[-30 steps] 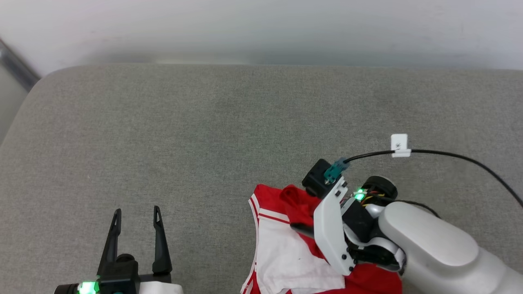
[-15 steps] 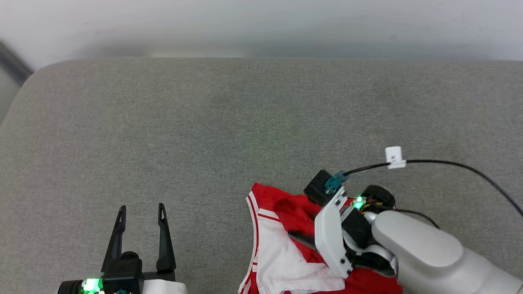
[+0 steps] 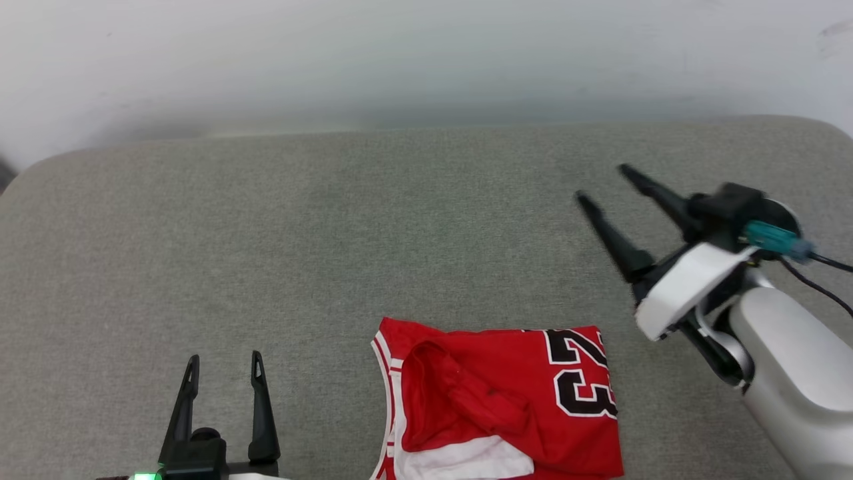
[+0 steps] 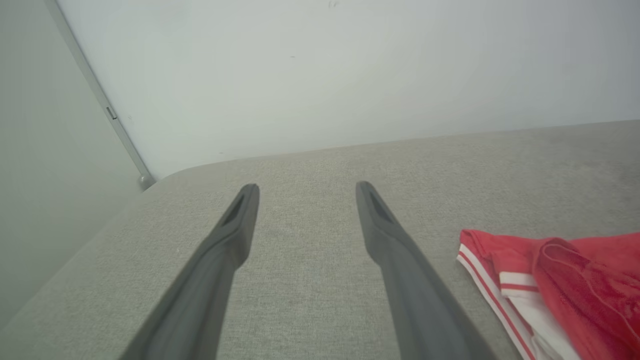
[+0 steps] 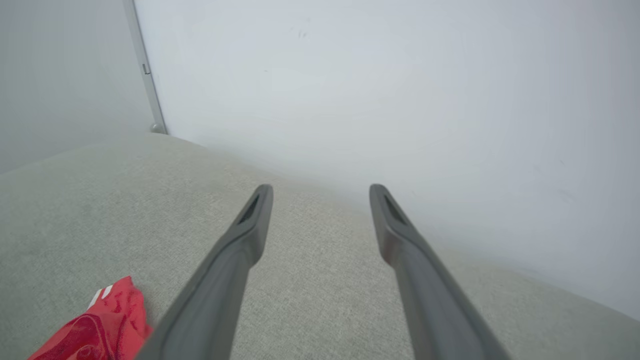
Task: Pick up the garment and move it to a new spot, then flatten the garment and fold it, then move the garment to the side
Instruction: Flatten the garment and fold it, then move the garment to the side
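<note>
Left gripper [image 3: 224,358] near left, fingers spread, empty. Shirt [image 3: 500,400] rumpled on grey cushion [image 3: 300,233] at near edge, number 23 up, touching neither gripper. Right gripper [image 3: 601,181] farther right, above cushion, fingers apart, holding nothing. White wall [image 3: 400,53] behind.

Holding the left gripper [image 3: 224,358] low, both dark fingers parted, tips pointing straight ahead, empty. Holding the right gripper [image 3: 601,182] higher on its pale forearm [image 3: 786,360], wrist cocked, fingers spread wide and slanting leftward, empty too.
</note>
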`<state>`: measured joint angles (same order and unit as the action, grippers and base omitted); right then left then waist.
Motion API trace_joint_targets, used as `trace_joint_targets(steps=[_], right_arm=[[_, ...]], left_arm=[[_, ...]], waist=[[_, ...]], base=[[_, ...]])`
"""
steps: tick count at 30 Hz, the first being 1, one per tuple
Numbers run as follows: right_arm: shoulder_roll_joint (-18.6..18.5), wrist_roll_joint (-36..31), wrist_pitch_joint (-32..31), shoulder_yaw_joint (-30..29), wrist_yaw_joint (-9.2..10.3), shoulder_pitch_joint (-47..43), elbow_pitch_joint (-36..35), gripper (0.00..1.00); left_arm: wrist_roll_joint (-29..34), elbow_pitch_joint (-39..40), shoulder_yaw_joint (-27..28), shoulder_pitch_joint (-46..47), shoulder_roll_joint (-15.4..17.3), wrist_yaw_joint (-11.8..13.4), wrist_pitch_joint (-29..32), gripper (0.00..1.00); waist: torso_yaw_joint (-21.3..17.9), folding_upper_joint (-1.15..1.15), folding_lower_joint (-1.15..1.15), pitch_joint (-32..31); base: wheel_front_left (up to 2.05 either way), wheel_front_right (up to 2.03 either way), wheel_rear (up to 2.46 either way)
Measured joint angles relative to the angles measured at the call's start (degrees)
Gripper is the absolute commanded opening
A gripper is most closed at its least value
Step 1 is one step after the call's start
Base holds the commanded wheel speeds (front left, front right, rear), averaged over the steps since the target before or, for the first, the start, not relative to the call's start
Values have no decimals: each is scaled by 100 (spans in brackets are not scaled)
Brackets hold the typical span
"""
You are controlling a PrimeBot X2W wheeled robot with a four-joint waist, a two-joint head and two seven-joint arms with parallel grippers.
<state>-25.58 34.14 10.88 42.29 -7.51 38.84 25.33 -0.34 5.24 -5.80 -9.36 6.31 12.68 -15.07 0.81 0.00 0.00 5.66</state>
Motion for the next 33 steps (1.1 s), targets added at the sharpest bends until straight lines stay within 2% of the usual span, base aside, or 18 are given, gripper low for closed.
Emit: trace_joint_targets(steps=[3, 7, 10, 13, 18, 23, 33], right_arm=[[200, -486, 302, -1007, 1, -474, 2, 100], [600, -1235, 405, -2249, 0, -1221, -453, 100], [932, -1774, 417, -3019, 0, -1827, -1009, 100], [1274, -2194, 420, -3533, 0, -2413, -1497, 100], [1746, -2508, 421, -3966, 1, -3242, -2047, 100], [1995, -2588, 420, -4129, 1, -3876, -2283, 100], [2204, -2617, 420, -4199, 1, -4488, -2579, 100]], left_arm=[[-13, 16, 7, -57, 2, -7, 1, 100], [-27, 18, 40, -91, -2, -8, 1, 100], [-42, 45, 65, -104, -7, -9, 1, 100], [-43, 58, 82, -132, -12, -19, 1, 100], [-67, 88, 97, -199, -20, -79, 1, 100], [-78, 113, 90, -211, -47, -140, 1, 100], [-102, 92, 165, -340, -85, -257, 1, 100]], waist=[[-83, 0, 0, -80], [-190, 0, 0, -163], [-267, 0, 0, -203], [-312, 0, 0, -236], [-329, 0, 0, -289], [-271, 0, 0, -313], [-166, 0, 0, -387]], base=[[0, 0, 0], [0, 0, 0], [0, 0, 0], [0, 0, 0], [0, 0, 0], [0, 0, 0], [0, 0, 0]])
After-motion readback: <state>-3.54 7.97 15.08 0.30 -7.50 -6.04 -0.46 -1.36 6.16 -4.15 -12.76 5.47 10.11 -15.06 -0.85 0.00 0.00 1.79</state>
